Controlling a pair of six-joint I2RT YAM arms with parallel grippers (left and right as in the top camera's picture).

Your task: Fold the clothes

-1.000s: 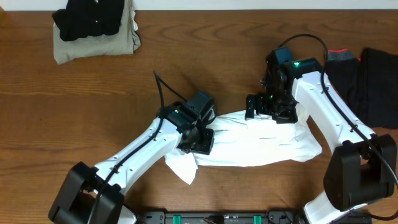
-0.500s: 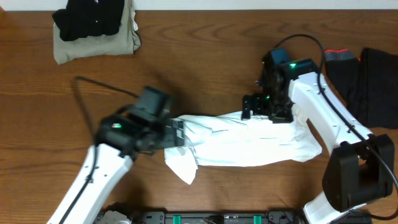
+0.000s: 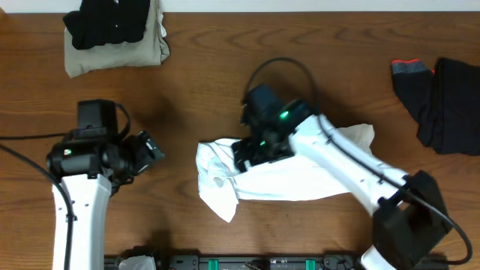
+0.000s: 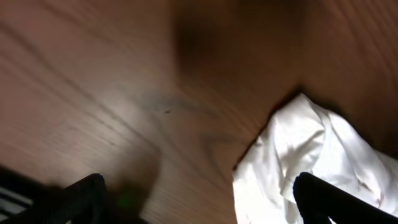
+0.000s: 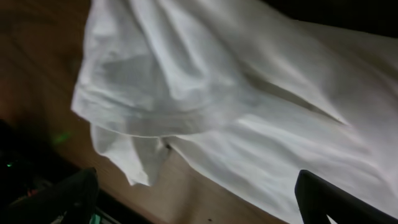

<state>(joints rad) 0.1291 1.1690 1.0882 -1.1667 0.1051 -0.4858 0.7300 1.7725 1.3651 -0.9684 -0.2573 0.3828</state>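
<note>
White shirt (image 3: 307, 176) lies crumpled at table (image 3: 225, 82) centre, toward the near edge. Right end effector (image 3: 253, 150) sits over its left part, fingers spread wide. Left end effector (image 3: 148, 148) is also wide, over bare wood well left of the shirt. Black garments (image 3: 109, 22) lie on a khaki garment (image 3: 112, 60) at the far-left corner.

Both arms are the same build: the left arm (image 3: 75, 206) and right arm (image 3: 341, 161) have long white links, chunky black joint housings and a tiny green light glowing near each wrist. A thin black cable (image 3: 279, 66) runs off each one. The fingertips (image 4: 84, 194) are plain matte black in the wrist views.
</note>
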